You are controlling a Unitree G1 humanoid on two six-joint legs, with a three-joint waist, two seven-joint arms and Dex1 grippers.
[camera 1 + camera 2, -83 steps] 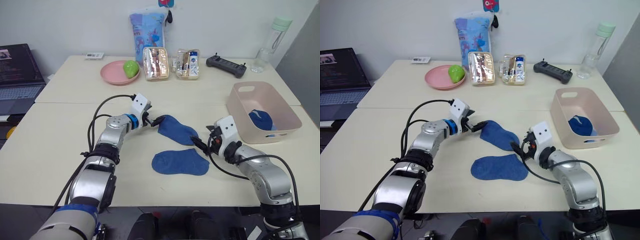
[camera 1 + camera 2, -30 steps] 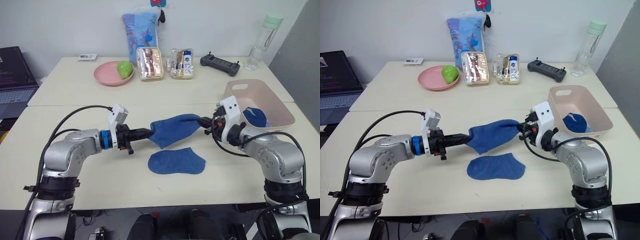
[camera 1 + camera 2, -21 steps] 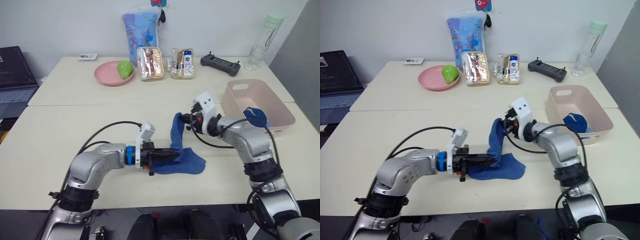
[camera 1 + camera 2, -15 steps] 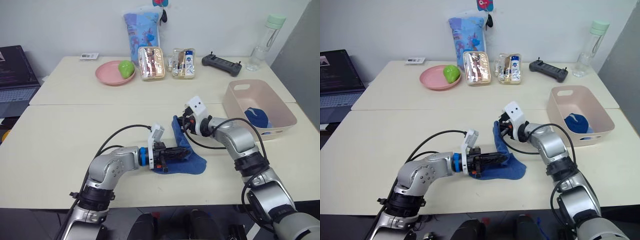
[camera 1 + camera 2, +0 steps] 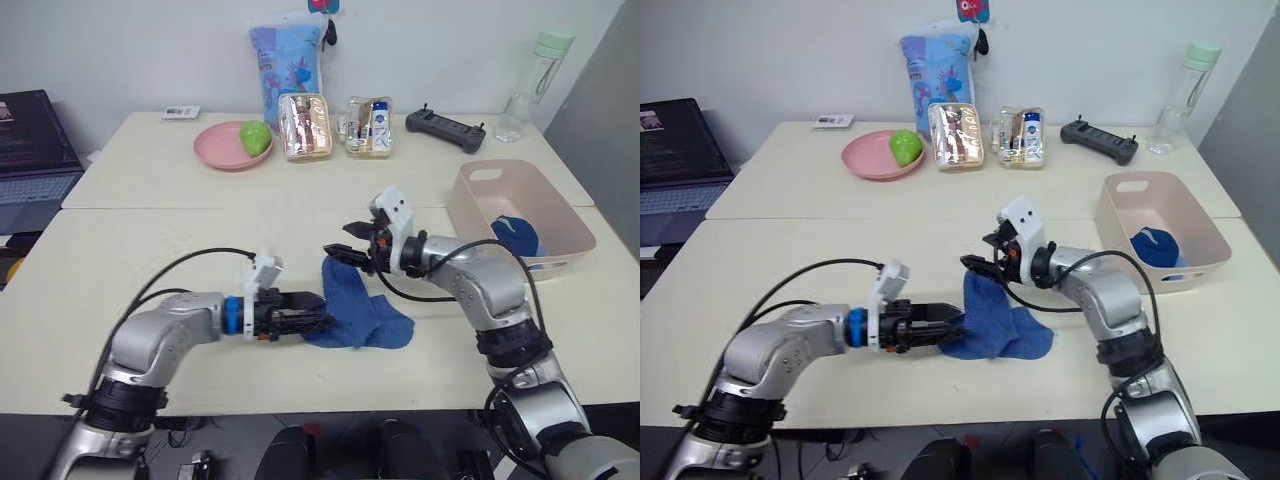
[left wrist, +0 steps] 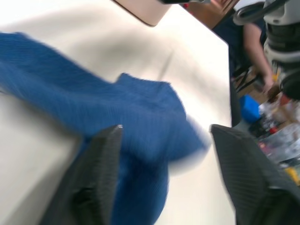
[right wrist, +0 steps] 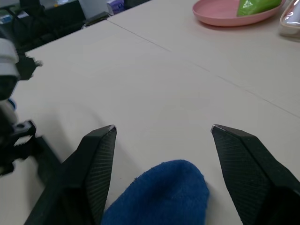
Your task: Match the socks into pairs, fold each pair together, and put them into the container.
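Two blue socks (image 5: 365,312) lie stacked on the near table, the upper one rumpled over the flat lower one. My left gripper (image 5: 316,312) is open at the pile's left edge; in the left wrist view the sock (image 6: 93,108) lies between its spread fingers. Open as well, my right gripper (image 5: 336,252) hovers just above the pile's far left end, with the sock's tip (image 7: 164,197) below it and nothing held. The pink-beige container (image 5: 462,205) stands to the right with a folded blue sock bundle (image 5: 517,235) inside.
Along the far table stand a pink plate (image 5: 225,150) with a green item, a patterned light-blue bag (image 5: 290,60), two clear pouches (image 5: 308,125), a black controller (image 5: 445,130) and a bottle (image 5: 528,75). A laptop (image 5: 30,150) sits at the far left.
Both grippers have let go of the upper sock, which now lies rumpled on the lower one. The left gripper pulled back leftward; the right gripper moved slightly left and opened.
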